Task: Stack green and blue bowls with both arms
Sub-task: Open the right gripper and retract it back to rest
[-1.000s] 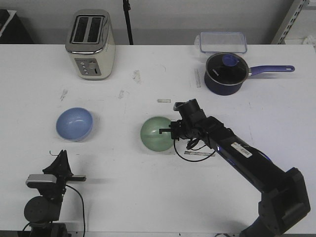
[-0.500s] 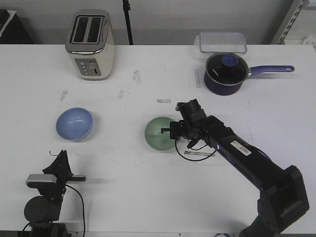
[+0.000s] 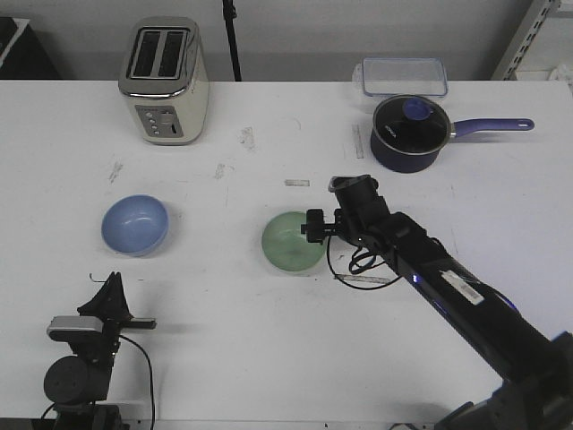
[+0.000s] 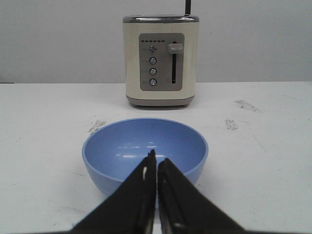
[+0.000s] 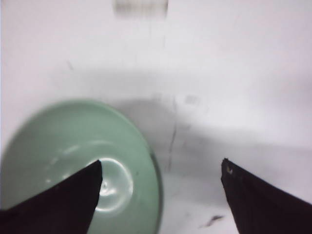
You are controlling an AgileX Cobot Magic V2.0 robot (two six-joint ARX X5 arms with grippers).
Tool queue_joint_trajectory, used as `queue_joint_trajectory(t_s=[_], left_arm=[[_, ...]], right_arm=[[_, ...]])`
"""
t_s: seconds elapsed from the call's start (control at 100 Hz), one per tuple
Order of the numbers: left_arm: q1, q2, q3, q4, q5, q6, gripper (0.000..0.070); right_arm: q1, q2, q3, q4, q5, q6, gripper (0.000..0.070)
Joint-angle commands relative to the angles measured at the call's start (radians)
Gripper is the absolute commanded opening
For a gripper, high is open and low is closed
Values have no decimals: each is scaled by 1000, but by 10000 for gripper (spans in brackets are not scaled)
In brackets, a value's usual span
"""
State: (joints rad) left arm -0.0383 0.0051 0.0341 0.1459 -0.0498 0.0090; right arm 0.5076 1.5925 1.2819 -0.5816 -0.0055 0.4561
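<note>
Green bowl [image 3: 294,243] sits mid-table, well right of blue bowl [image 3: 135,224]. Right gripper [image 3: 312,226] is spread, straddling its right rim. Left gripper [image 4: 156,171] is pressed together, parked just short of blue bowl.

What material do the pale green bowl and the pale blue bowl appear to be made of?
The pale green bowl looks like glossy plastic or melamine; bright highlights sit on its smooth inside. The pale blue bowl has the same uniform colour and soft sheen, so probably the same. Glazed ceramic cannot be excluded.
</note>
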Motion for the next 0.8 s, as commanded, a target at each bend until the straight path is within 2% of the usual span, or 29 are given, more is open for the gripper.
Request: queue_joint_trajectory(t_s=[0.0, 0.16, 0.26, 0.3, 0.38, 0.46, 0.6, 0.69, 0.79], left_arm=[[1, -2, -22, 12, 1, 2, 3], [1, -2, -22, 12, 1, 2, 3], [1, -2, -22, 12, 1, 2, 3], [1, -2, -22, 12, 1, 2, 2], [1, -2, -22, 12, 1, 2, 3], [1, -2, -22, 12, 1, 2, 3], [1, -2, -22, 12, 1, 2, 3], [1, -2, -22, 12, 1, 2, 3], [1, -2, -22, 12, 1, 2, 2]], right_arm=[[4, -26, 13, 10, 39, -87, 537], [-21, -133, -15, 34, 140, -256, 530], [-60, -203, -74, 91, 172, -361, 513], [-82, -232, -105, 124, 171, -404, 464], [-122, -288, -177, 194, 171, -482, 308], [-166, -346, -257, 267, 170, -518, 189], [-261, -458, -413, 394, 163, -525, 102], [-309, -538, -500, 435, 162, -523, 15], [-335, -628, -573, 449, 162, -513, 10]])
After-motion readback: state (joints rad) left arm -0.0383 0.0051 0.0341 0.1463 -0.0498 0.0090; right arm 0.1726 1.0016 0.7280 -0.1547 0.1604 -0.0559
